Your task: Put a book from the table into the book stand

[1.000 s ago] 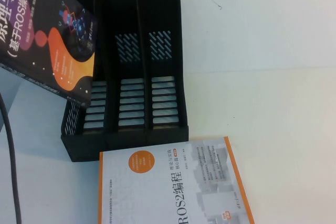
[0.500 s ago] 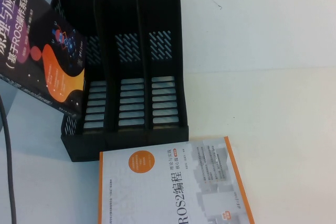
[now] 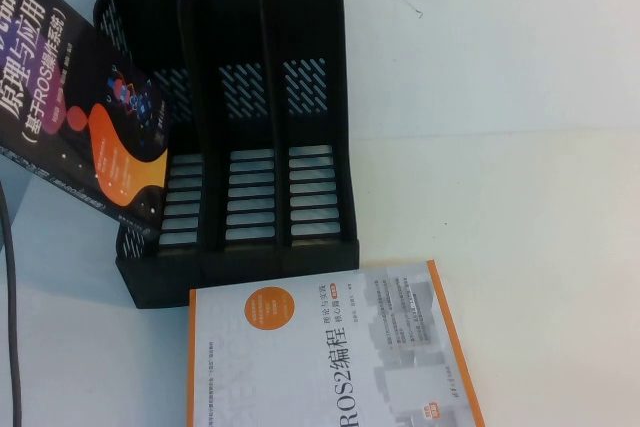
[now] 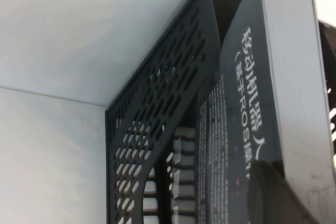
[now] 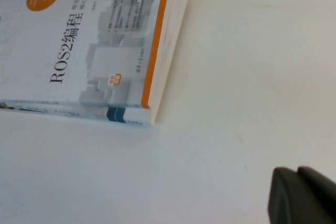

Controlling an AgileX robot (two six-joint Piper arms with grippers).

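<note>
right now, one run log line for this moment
book: held tilted over book stand left slot | left gripper: on book | right gripper: idle above table

Looks like an office or robotics lab bench. Plain white worktop (image 3: pixel 520 147), bare white backdrop behind its far edge. Black slotted file rack (image 3: pixel 250 117) near the far left corner; robotics textbooks, one black-covered (image 3: pixel 85 117), one white "ROS2" title (image 3: pixel 320 357) at the near edge.

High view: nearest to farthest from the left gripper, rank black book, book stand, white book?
1. The black book, held in the left gripper, far left.
2. The book stand, right beside it.
3. The white book, front, near the right gripper.
</note>
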